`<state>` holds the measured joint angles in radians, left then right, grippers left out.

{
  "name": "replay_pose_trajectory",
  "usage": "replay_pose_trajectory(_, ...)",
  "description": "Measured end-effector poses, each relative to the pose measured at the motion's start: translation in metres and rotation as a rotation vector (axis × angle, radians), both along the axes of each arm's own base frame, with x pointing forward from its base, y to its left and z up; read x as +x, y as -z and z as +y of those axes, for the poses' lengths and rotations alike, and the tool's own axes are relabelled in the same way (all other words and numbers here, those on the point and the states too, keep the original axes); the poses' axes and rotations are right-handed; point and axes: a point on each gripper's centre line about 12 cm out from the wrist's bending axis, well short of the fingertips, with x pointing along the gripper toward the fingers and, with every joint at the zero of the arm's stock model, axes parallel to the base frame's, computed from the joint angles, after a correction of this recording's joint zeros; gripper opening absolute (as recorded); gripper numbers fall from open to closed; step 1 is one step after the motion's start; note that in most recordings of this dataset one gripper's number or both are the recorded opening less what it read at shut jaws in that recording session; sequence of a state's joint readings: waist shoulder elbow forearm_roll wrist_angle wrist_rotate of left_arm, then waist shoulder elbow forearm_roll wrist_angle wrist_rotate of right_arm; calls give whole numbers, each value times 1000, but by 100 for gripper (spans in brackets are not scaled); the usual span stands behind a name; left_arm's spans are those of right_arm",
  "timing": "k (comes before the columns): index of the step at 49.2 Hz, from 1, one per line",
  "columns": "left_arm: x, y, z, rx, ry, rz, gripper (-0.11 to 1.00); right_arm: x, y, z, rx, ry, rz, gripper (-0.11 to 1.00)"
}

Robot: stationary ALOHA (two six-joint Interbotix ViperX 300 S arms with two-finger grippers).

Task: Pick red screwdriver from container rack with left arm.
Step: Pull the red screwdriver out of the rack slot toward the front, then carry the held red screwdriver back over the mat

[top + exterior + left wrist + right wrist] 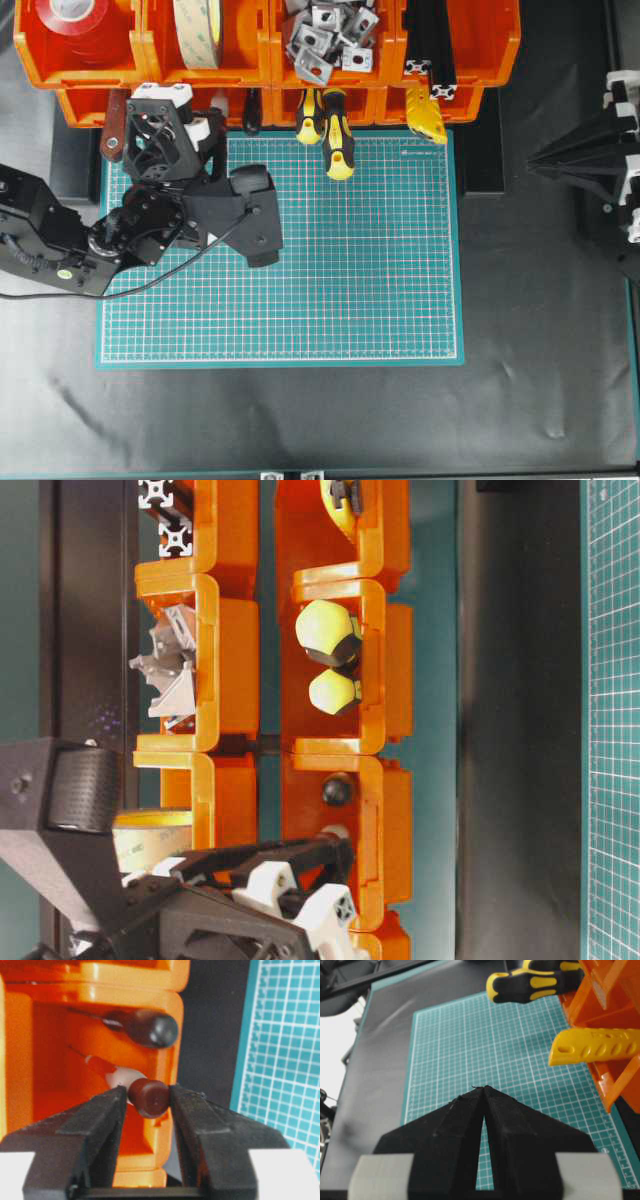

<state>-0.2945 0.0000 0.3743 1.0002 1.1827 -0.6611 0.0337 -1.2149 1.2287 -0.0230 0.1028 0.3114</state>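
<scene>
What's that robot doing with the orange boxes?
The left gripper has reached into the container rack and has its jaws on either side of the end cap of the red screwdriver, which still lies in its bin beside a dark-handled tool. It has not been lifted out yet. The right gripper waits off to the side with its jaws shut, holding nothing, above the black table beside the green mat.
</scene>
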Motion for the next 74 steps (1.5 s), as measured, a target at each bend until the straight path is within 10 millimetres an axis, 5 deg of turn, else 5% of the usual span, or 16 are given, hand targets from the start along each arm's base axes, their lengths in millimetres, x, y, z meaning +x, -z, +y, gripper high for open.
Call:
replay_pose_trajectory(23,0,-15,-17,9,2,-13,28,0,0,0,3,1,0,0)
replay_pose_trajectory(55,-16,-105,-133,13,192,-103,25,-4,-5,0,6,1,-34,0)
replay_pose_trajectory(74,-34,-103,-188,1,308,-108,26,-6,-6,-2,17,17,-46,0)
